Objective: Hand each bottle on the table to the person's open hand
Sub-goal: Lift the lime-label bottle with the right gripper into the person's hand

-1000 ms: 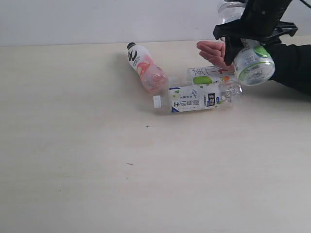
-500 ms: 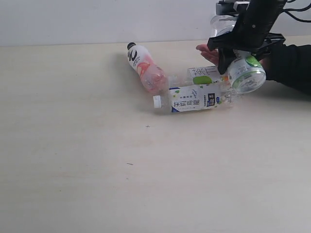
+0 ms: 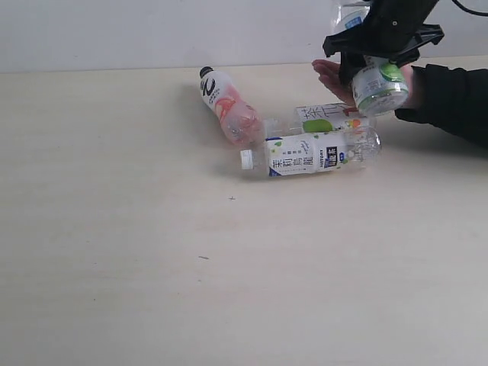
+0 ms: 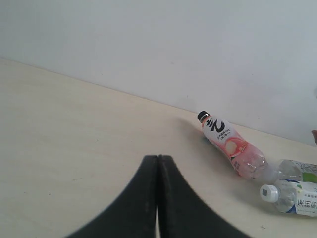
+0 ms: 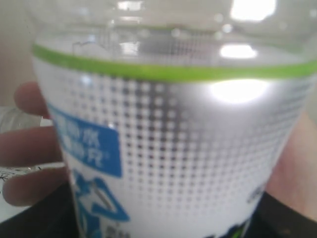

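The right fingers (image 3: pixel 347 61) clamp the white-green bottle (image 3: pixel 380 88), so seat it in the person's open hand (image 3: pixel 333 78) before releasing.

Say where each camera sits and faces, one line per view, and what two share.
Exterior: raised, looking down across the table; right arm shows.
Left wrist: low over the table, facing the pink bottle; shut jaws show.
Right wrist: close against the held bottle, person's hand behind.
Shared: pink bottle, in exterior and left wrist.

hand (image 3: pixel 329 76): mostly behind held bottle (image 3: pixel 379 88) | rear bottle (image 3: pixel 322 114): partly hidden
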Controlling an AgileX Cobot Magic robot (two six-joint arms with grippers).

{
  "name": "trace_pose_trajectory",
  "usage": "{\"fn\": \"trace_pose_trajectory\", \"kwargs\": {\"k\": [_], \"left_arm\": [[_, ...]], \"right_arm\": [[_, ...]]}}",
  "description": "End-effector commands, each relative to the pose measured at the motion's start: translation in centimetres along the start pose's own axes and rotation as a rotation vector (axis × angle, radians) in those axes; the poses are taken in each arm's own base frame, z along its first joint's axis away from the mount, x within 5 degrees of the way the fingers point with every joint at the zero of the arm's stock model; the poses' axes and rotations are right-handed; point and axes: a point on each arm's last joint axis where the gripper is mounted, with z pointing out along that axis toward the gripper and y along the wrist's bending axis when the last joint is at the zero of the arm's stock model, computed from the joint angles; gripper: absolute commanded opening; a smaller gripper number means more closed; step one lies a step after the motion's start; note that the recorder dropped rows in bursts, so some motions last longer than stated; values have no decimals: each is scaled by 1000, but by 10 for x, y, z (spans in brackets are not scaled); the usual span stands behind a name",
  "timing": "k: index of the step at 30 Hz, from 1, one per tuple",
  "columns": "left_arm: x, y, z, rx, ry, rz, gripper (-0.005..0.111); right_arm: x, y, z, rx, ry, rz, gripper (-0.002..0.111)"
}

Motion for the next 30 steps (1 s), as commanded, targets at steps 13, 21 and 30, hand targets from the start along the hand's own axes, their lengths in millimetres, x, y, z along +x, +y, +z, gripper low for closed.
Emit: {"fn": "trace_pose_trajectory", "kwargs": {"k": [13, 21, 30], "left_arm": [[0, 0, 0, 0, -2, 8, 0], [0, 0, 0, 0, -2, 8, 0], [0, 0, 0, 0, -2, 8, 0]], "right_arm": [[1, -2, 11, 8, 113, -9, 3], [3, -2, 11, 6, 136, -11, 44], [3, -2, 11, 4, 136, -28, 70]]}}
